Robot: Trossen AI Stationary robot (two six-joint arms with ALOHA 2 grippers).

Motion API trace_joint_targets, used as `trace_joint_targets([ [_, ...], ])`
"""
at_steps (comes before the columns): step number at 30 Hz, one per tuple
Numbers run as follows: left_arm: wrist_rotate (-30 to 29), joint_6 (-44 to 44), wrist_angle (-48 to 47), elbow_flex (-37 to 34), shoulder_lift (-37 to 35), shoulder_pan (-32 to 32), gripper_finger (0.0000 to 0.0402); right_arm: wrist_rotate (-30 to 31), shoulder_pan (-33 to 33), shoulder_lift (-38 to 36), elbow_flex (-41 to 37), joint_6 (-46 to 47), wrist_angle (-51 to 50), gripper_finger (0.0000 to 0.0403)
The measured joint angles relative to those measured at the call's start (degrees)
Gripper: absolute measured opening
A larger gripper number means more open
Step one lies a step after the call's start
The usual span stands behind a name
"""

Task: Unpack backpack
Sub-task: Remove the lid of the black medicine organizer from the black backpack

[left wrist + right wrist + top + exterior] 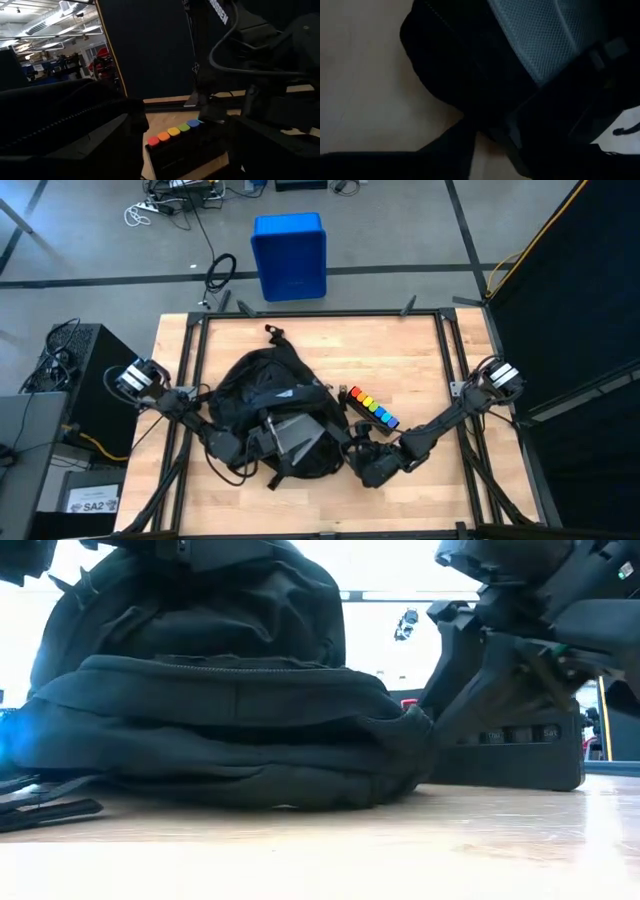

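High view. The black backpack (268,420) lies slumped at the middle of the wooden counter (400,350), its grey inner panel turned up. A dark block carrying a row of coloured buttons (372,408) lies just beside the backpack, toward the right arm. The left end effector (262,436) is at the backpack's opening; the right end effector (372,465) is low at the backpack's edge nearest the right arm. A blue plastic bin (290,255) stands on the floor beyond the counter.

Low view. The backpack (220,710) rests flat on the counter, and the right arm's dark housing stands close beside it.

Left wrist view. The coloured buttons (175,132) show past the backpack's fabric (65,120); the left end effector's jaws stand wide apart, holding nothing visible.

Right wrist view. Grey mesh (540,35) and black fabric take up the middle and right of the frame; whether the right end effector is open or gripping cannot be told.

The step in hand is judged to be holding the opening clear. Done well, one end effector pins the fabric edge while the other lifts, keeping straps out of the jaws.
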Motion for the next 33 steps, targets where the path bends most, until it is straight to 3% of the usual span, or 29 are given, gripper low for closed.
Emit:
trace_joint_targets([
  [6,-2.4,0.2,-0.6,0.0,-1.2,-3.1,0.0307,-0.2,-0.2,0.0,0.1,1.1,0.1,0.0011],
  [19,-3.8,1.2,3.9,0.0,-2.4,-7.8,0.0292,1.7,0.3,0.0,8.9,-0.1,0.5,0.0001],
  [25,-3.6,1.3,4.5,0.0,-2.4,-8.9,0.0295,-7.8,2.3,0.0,11.3,-1.3,4.2,0.0],
  [28,-0.2,1.2,5.4,0.0,-2.4,-9.6,0.0295,-10.6,3.7,0.0,11.3,-3.4,7.8,0.0001],
  [33,14.7,2.5,8.8,0.0,-2.6,-10.9,0.0295,-15.5,4.5,0.0,11.3,-4.8,12.2,0.0],
])
